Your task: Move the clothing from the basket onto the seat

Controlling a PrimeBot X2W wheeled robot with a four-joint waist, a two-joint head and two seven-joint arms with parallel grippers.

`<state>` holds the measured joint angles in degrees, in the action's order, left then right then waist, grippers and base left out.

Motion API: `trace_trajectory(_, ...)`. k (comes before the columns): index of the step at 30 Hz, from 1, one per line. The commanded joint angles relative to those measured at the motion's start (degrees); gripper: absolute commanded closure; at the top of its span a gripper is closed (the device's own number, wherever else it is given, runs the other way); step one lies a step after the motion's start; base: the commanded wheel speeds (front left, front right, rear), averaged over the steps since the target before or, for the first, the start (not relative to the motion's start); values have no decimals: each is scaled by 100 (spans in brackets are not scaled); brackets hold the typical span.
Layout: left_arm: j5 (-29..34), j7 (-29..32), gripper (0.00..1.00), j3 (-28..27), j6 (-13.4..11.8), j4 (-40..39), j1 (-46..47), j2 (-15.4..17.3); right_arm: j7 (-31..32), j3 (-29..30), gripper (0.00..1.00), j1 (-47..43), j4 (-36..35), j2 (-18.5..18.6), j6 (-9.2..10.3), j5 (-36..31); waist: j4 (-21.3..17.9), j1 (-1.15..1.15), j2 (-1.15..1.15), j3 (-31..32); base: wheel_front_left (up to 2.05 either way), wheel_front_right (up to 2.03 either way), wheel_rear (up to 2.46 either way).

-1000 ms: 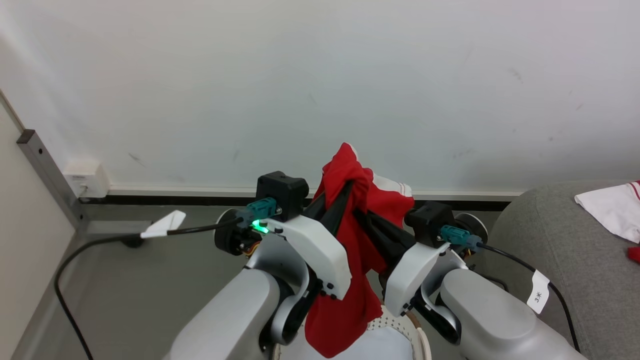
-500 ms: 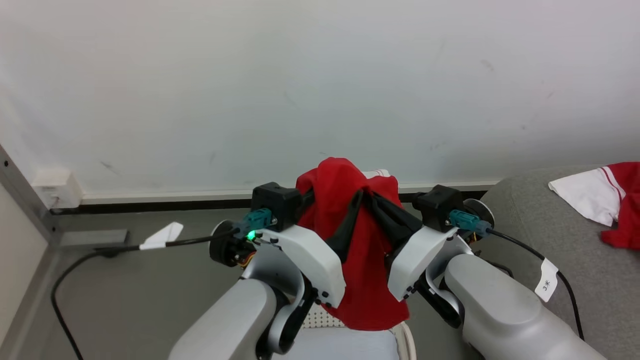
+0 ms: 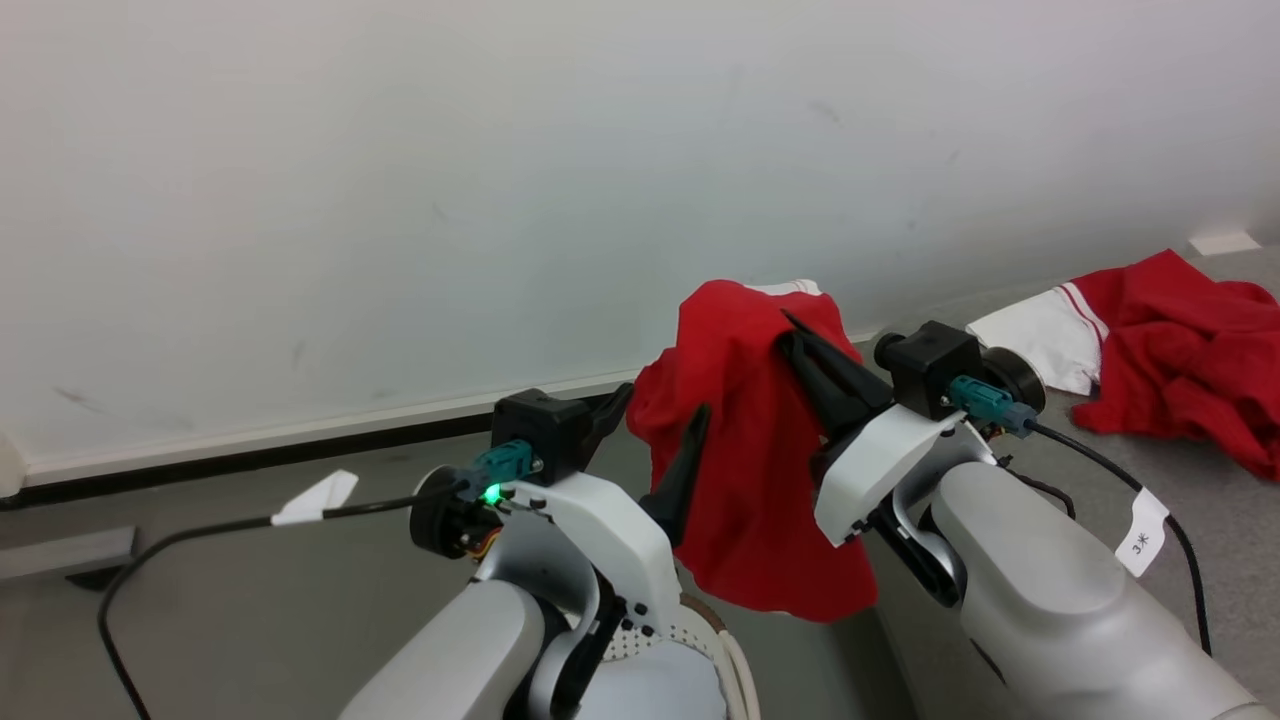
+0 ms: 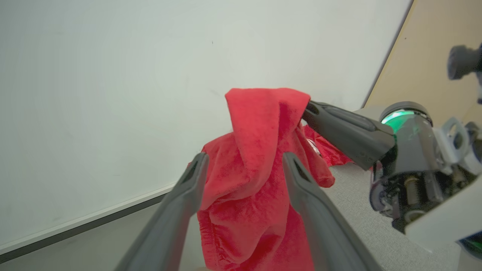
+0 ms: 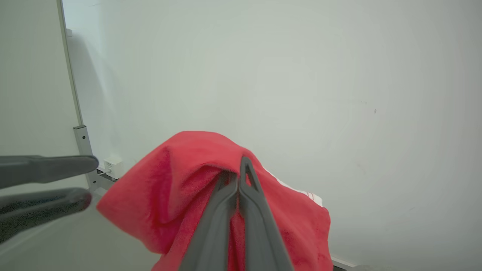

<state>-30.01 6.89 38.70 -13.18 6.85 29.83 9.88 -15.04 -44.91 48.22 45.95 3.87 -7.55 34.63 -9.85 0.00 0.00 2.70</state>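
Observation:
A bright red garment (image 3: 760, 470) of the clothing hangs in the air from my right gripper (image 3: 790, 325), which is shut on its top fold. The right wrist view shows those shut fingers (image 5: 241, 180) buried in the red fabric (image 5: 180, 180). My left gripper (image 3: 652, 440) stands open just left of the cloth, holding nothing. In the left wrist view its spread fingertips (image 4: 243, 160) frame the garment (image 4: 256, 150). More red and white clothing (image 3: 1180, 330) lies on the grey seat (image 3: 1150, 460) at the right. The basket's rim (image 3: 722, 640) peeks out below my left arm.
A pale pad (image 3: 660, 695) lies inside the basket. A black cable with a white tag (image 3: 310, 497) trails over the grey floor at the left. A white wall with a dark baseboard (image 3: 250, 445) runs close behind. A tan panel (image 4: 433, 56) stands beyond the seat.
My left gripper has opened and let go of the red garment, which now hangs from the right gripper alone. The camera has turned right, bringing more of the seat into view.

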Motion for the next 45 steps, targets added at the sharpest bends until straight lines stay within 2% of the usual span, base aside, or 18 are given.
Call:
trace_trajectory(1,-39,-26,0,-11,-21,-23,-93,30,-19,39,100,42,-42,57,12,-67,-184,0,0,-9,0,0,0)
trace_trajectory(19,-122,-74,0,150,0,-131,-231,-21,253,706,100,-187,-677,815,13,-458,-1569,0,0,3,0,0,0)
trace_trajectory(28,-73,-37,0,320,7,-215,-208,-93,577,1253,100,-444,-1276,1187,12,-639,-1933,0,0,-144,0,0,0)
trace_trajectory(33,109,120,0,421,20,-367,67,-53,686,1670,100,-458,-1586,1329,12,-754,-1844,0,0,-650,0,0,0)
trace_trajectory(37,209,280,0,496,76,-495,304,10,687,2230,100,-238,-1661,1309,13,-855,-1662,0,0,-1196,0,0,0)
trace_trajectory(43,406,509,0,587,213,-802,834,96,786,3416,100,584,-1452,1372,13,-949,-1239,0,0,-2204,0,0,0)
trace_trajectory(45,459,571,0,612,268,-905,1022,81,816,3875,100,978,-1256,1563,13,-1171,-1080,0,0,-2540,0,0,0)
